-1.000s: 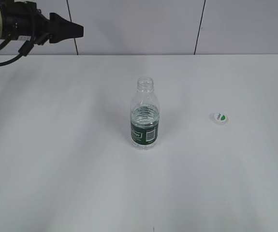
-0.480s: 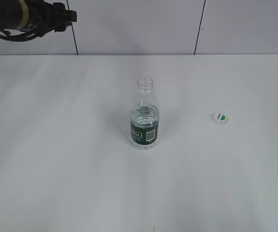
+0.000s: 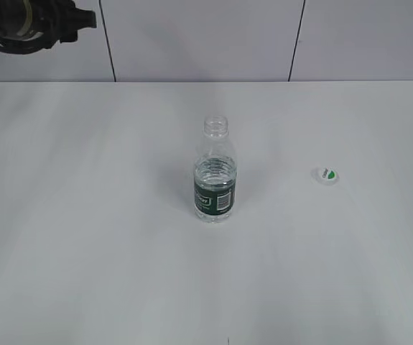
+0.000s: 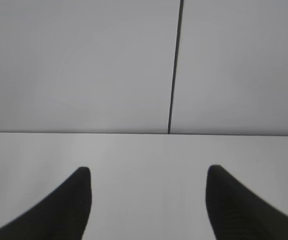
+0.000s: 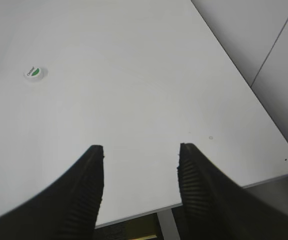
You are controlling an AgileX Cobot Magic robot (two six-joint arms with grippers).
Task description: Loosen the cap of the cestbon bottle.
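Observation:
The cestbon bottle (image 3: 215, 177) stands upright in the middle of the white table, its neck open with no cap on it. The cap (image 3: 326, 175), white with a green mark, lies flat on the table to the bottle's right; it also shows in the right wrist view (image 5: 33, 73). My left gripper (image 4: 148, 172) is open and empty, facing the back wall; its arm shows at the exterior view's top left (image 3: 26, 20). My right gripper (image 5: 140, 149) is open and empty above the table's near right corner, out of the exterior view.
The white table (image 3: 84, 251) ends at a grey panelled wall (image 3: 206, 36) with dark seams. The table's rounded corner and edge (image 5: 279, 170) show in the right wrist view, with floor beyond.
The left arm has drawn back up and left, now mostly out of the exterior view. The bottle and the cap have not moved.

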